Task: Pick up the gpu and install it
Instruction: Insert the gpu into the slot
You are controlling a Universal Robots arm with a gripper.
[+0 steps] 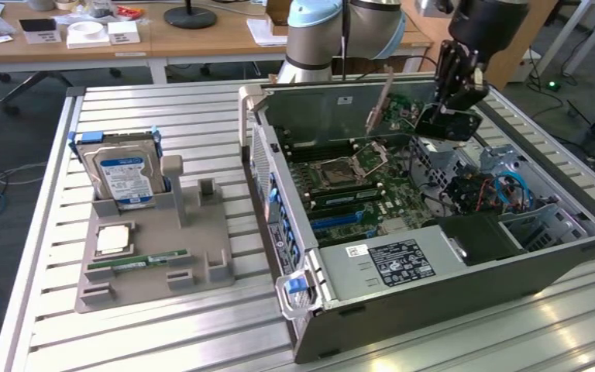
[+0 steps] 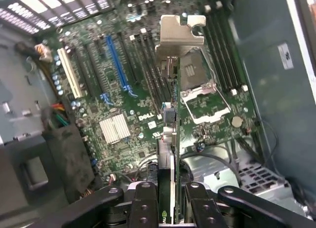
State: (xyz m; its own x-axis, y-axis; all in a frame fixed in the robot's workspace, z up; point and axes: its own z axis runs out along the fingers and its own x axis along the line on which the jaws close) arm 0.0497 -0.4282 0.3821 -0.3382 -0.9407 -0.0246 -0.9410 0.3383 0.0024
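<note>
Gripper [image 2: 167,191] clamping thin flat gpu [image 2: 169,139] edge-on, over green motherboard [image 2: 123,90]

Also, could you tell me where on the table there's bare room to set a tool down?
Bare table lies beyond the hard drive, in a narrow strip between the grey holder and the case, and in front of the holder. Inside the case is crowded, with the gripper holding the gpu there.

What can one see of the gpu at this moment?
The gpu is a thin flat card, seen edge-on in the wrist view, with a bent silver metal bracket at its far end. The tool grips it from both sides. It hangs above the green motherboard of the open computer case, not yet seated in a slot.
</note>
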